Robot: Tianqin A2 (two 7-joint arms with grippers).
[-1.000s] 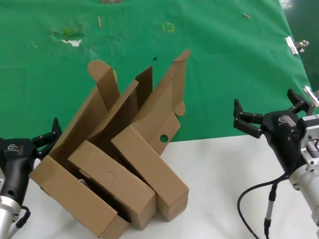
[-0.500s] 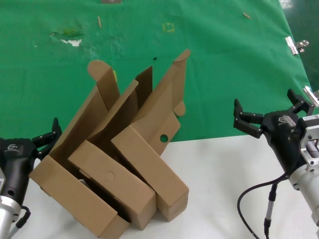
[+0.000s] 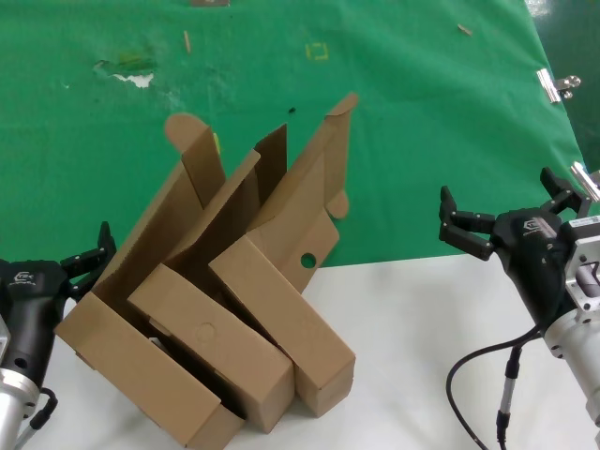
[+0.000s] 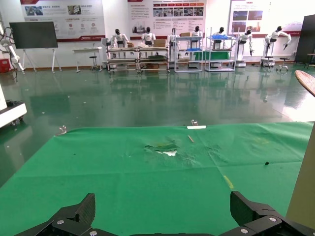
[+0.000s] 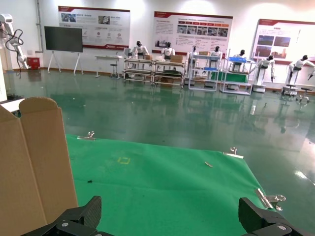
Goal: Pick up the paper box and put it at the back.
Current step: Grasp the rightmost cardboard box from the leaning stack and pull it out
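No change over the last second: paper box (image 3: 300, 234) sits untouched mid-desk near the front edge, leaning against nested boxes (image 3: 187, 347). Left gripper (image 3: 89, 262) and right gripper (image 3: 506, 220) both released, idle at desk sides; pick not started, green cloth (image 3: 422, 122) at back waits

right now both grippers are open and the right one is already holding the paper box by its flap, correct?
Not quite. The head view shows the right gripper open but holding nothing, hovering apart from the paper box to its left. The left gripper is open too, beside the cardboard boxes' left edge.
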